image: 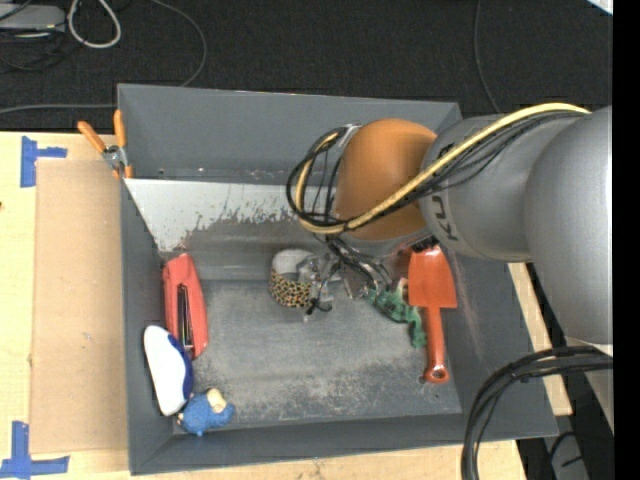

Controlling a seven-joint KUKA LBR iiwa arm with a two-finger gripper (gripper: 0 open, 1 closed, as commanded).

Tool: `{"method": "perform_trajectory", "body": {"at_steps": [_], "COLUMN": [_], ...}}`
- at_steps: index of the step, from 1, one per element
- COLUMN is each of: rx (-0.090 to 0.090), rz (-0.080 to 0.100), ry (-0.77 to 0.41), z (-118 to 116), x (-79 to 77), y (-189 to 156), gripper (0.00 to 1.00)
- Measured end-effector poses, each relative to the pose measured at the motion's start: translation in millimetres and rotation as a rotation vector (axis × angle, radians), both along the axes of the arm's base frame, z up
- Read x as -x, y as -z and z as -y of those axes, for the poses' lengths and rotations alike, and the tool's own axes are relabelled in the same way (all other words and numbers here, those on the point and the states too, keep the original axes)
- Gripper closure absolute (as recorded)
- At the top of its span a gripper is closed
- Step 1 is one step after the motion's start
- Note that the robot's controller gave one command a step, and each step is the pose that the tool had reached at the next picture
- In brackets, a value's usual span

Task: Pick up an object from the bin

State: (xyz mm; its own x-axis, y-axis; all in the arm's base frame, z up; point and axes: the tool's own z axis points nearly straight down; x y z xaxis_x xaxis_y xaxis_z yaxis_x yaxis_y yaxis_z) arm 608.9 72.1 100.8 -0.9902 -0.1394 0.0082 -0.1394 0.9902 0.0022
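Leopard-spotted object (291,290) toward the back edge of the bin (200,138) lies just beside my pincer (322,294), whose opening I cannot tell.

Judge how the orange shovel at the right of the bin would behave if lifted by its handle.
The orange shovel looks like moulded plastic, so it is probably stiff and light. Its broad blade sits at one end of a thin handle, so it may tip blade-down. Its smooth surface might slip.

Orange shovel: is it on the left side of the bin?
No, the orange shovel lies along the right side of the bin, blade toward the back wall, next to a green thing.
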Motion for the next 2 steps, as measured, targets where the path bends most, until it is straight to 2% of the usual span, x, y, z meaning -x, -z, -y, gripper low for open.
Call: {"method": "perform_trajectory", "body": {"at_steps": [2], "rx": [-0.001], "rz": [0.009], "ry": [0.001], "z": [-0.8], "x": [-2.4], "y": [-61.6], "gripper": [1.0]}}
